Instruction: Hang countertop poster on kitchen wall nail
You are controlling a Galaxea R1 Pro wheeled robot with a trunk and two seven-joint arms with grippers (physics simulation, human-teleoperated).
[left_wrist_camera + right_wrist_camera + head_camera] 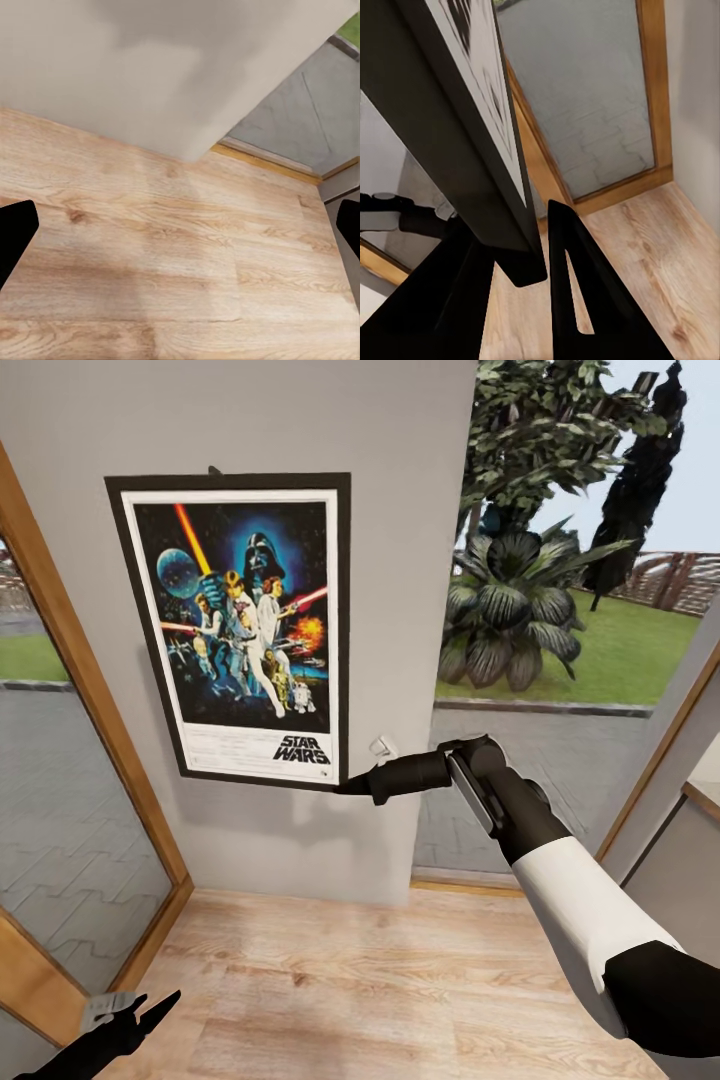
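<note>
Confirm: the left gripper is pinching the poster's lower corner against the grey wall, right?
Not the left. The head view shows the right gripper at the poster's lower corner, against the grey wall; the left gripper hangs low over the wooden floor.

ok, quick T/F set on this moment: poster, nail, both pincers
1. The poster is up against the grey wall. True.
2. The right pincer grips the poster's top edge. False: it is at the bottom right corner.
3. A nail shows just above the poster's top edge. True.
4. The left pincer holds the poster too. False: it is low over the wood floor, open and empty.
5. The poster lies flat on the floor. False: it is upright on the wall.
</note>
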